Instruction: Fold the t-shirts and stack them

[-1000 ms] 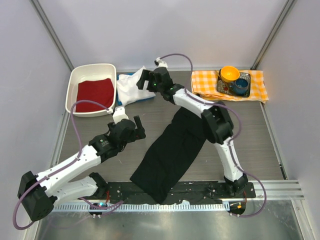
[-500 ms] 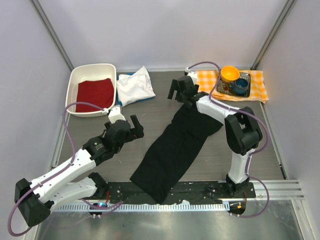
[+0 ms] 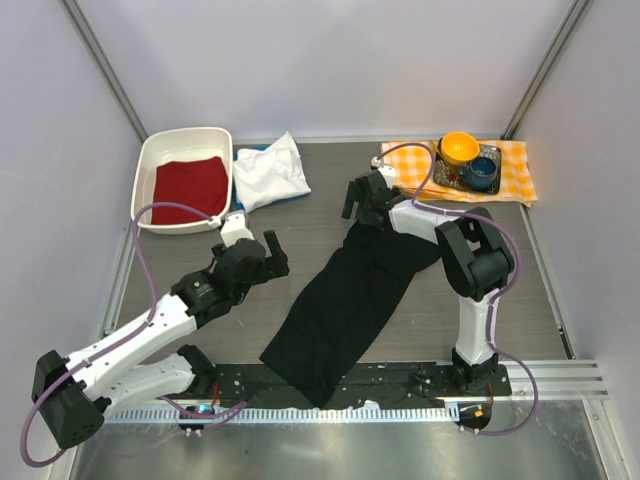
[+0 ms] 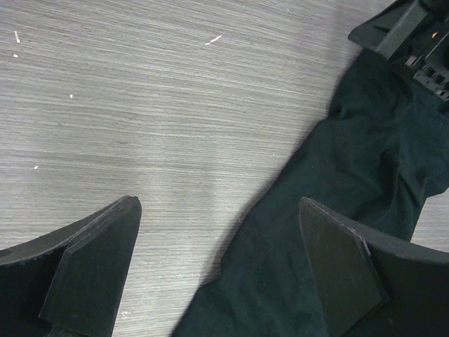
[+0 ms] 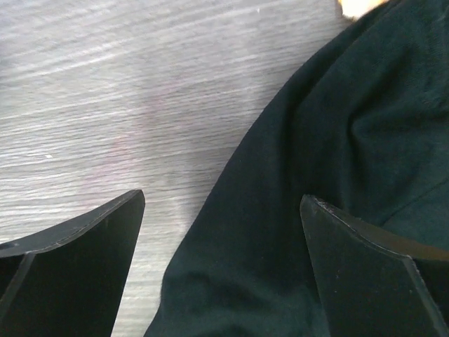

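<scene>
The black t-shirt (image 3: 345, 300) lies folded into a long strip, running diagonally from the table's middle right to the near edge. My right gripper (image 3: 358, 203) is open, low over its far end, its jaws straddling the cloth's edge (image 5: 316, 175). My left gripper (image 3: 272, 255) is open just left of the strip, with nothing between its fingers (image 4: 91, 274). The white t-shirt (image 3: 270, 172) lies folded at the back, with a sliver of the blue t-shirt (image 3: 246, 153) under it.
A white bin (image 3: 150, 160) holding a red cloth (image 3: 188, 187) stands at the back left. An orange-and-white checked cloth (image 3: 515, 175) at the back right carries a tray with an orange bowl (image 3: 460, 147) and a blue cup (image 3: 483, 172).
My right arm has swung from the white t-shirt at the back over to the far end of the black t-shirt. My left gripper has barely shifted.
</scene>
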Robot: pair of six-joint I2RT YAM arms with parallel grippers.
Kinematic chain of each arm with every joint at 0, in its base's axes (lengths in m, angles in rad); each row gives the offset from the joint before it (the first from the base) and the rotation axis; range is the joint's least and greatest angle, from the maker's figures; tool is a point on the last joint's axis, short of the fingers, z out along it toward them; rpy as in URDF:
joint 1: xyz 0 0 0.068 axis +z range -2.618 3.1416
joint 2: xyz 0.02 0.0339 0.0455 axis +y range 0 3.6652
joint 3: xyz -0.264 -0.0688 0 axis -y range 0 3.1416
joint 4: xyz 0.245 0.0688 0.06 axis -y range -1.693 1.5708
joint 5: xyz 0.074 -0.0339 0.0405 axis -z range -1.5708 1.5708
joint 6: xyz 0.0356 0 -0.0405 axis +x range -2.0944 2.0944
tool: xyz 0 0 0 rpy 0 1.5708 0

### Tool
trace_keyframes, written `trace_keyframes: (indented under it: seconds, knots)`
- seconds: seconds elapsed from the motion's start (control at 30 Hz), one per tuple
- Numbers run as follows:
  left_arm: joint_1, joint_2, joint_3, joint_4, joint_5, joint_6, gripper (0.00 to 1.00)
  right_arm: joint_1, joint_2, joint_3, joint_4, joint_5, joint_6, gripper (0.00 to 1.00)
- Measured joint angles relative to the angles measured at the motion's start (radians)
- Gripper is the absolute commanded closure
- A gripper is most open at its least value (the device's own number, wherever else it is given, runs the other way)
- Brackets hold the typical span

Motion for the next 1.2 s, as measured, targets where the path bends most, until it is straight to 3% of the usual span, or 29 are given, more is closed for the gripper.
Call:
trace_keyframes:
  seconds: [0.3,0.53,0.77,0.87,0.9,1.07,1.2]
  knots:
    - [0.025,0.022,-0.004,0.002,0.001,0.006,0.0,0.0,0.192,0.209,0.04,-0.042,0.01,0.0]
    - [0.043,0.062,-0.016,0.006,0.01,0.014,0.0,0.0,0.43,0.589,0.003,-0.209,0.012,0.0]
    - [0.044,0.079,-0.041,0.023,0.047,0.001,0.0,0.04,0.601,0.909,-0.118,-0.383,-0.095,0.0]
    - [0.045,0.082,-0.049,0.034,0.069,-0.01,0.0,0.068,0.557,0.845,-0.119,-0.353,-0.134,0.0]
    - [0.045,0.082,-0.054,0.04,0.082,-0.012,0.0,0.08,0.501,0.745,-0.09,-0.318,-0.146,0.0]
    - [0.044,0.079,-0.105,0.061,0.125,-0.034,0.0,0.159,0.13,0.312,-0.07,-0.093,-0.209,0.0]
    - [0.043,0.051,-0.183,0.061,0.141,-0.057,0.0,0.222,-0.175,0.175,-0.071,0.043,-0.22,0.01]
